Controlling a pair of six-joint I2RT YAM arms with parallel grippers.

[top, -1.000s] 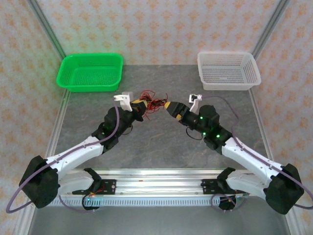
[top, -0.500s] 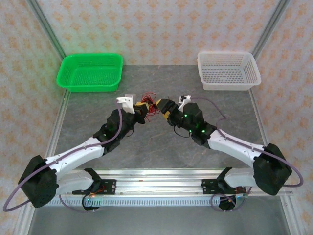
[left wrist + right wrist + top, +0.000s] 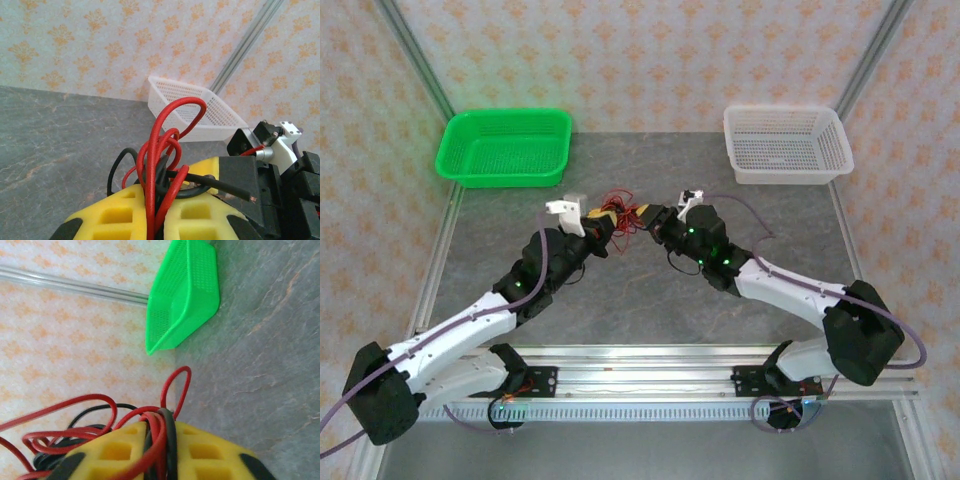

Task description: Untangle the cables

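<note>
Seen from above: a small tangle of red and black cables (image 3: 621, 207) raised over the grey table (image 3: 650, 300), near its middle. Placed between the green basket (image 3: 505, 148) at far left and the white basket (image 3: 786, 143) at far right, well apart from both. Stretched roughly left to right as a short bundle, with loose curls spilling toward the far side. Gripped from the left by the left gripper (image 3: 604, 217), pads pressed together on the strands. Gripped from the right by the right gripper (image 3: 650, 217), likewise clamped on the strands, nose to nose with the other and just beside it.

From the left wrist: red strands running straight up between the yellow fingers (image 3: 120, 215), then arching into tall narrow loops, upright and leaning slightly right. One black end poking out sideways to the right, bare tip showing.

From the right wrist: red and black strands squeezed side by side in the slot between the yellow pads (image 3: 210, 455). One red loop rising above them, the rest sweeping off to the left in long flat curves toward the picture edge.
</note>
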